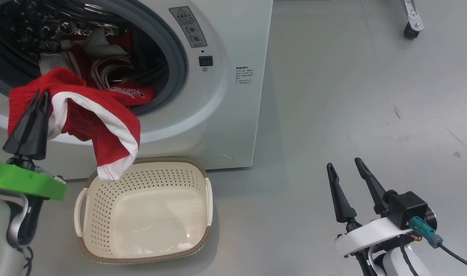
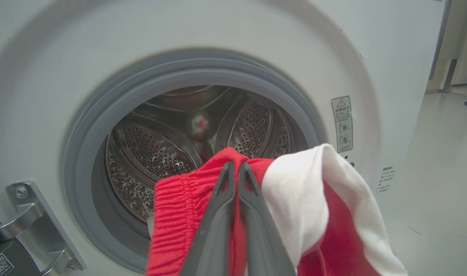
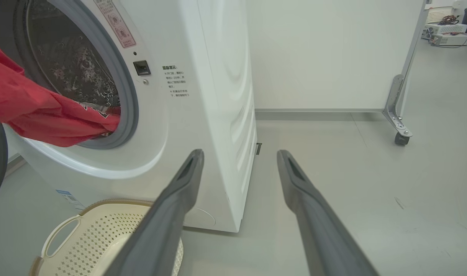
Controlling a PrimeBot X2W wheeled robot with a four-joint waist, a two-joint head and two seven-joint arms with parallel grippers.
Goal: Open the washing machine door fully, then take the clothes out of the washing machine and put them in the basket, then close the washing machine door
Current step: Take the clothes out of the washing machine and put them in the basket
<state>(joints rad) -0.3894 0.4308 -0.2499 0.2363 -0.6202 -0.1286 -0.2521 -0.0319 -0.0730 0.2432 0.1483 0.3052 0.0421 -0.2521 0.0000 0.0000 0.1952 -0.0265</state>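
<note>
Red knitted cloth with a broad white band, one garment (image 1: 84, 119) of the load, is pinched between the two long dark fingers of the left gripper (image 1: 41, 94), whose jaws are pressed together on a fold near its ribbed edge. The garment hangs in front of the round mouth of the big white front-loading washing machine (image 1: 225, 115). Its white-trimmed lower end dangles over the back rim of the small cream perforated plastic basket (image 1: 162, 172) (whether cloth and rim touch cannot be told).

The basket stands on the smooth grey floor (image 1: 333, 96), just beside the machine's front. More red and white clothes (image 1: 110, 65) lie heaped inside the perforated steel drum, and a red piece with dark print drapes over the lower lip of the grey rubber ring.

In the left wrist view a silver metal hinge bracket (image 2: 34, 218) sits on the machine's face beside the opening.

The right gripper (image 1: 343, 162) hovers over bare floor, well apart from machine and basket, its fingers spread wide and holding nothing. A grey wheeled caster (image 3: 400, 138) stands on the floor beyond it.
</note>
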